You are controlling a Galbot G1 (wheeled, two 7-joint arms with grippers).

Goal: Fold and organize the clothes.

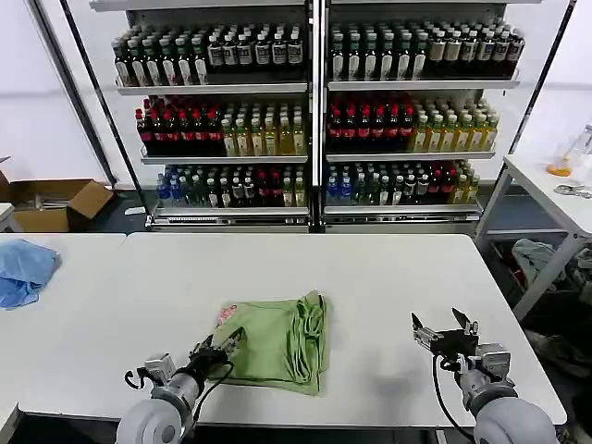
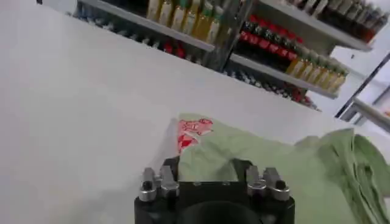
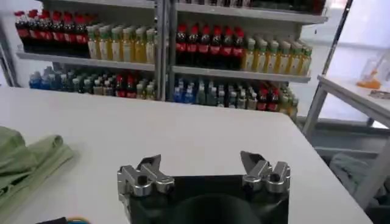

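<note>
Bottle-stocked shelves (image 1: 314, 120) stand behind the white counter (image 1: 370, 277); a light blue cloth (image 1: 23, 270), perhaps crumpled, lies far left.

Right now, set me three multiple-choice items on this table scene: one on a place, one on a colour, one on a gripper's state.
1. Where does the left gripper sit?
A. at the T-shirt's left edge
B. over the blue cloth
C. by the shelves

2. What colour is the T-shirt?
A. navy
B. sage green
C. black

3. How do the right gripper's jaws stand?
A. shut on the shirt
B. shut on nothing
C. open over bare table

Key: 1 A, the head view puts it on the shirt's left hem; 2 B, the fabric is pale green with a red print; 3 C, its jaws are spread apart above the white table.
</note>
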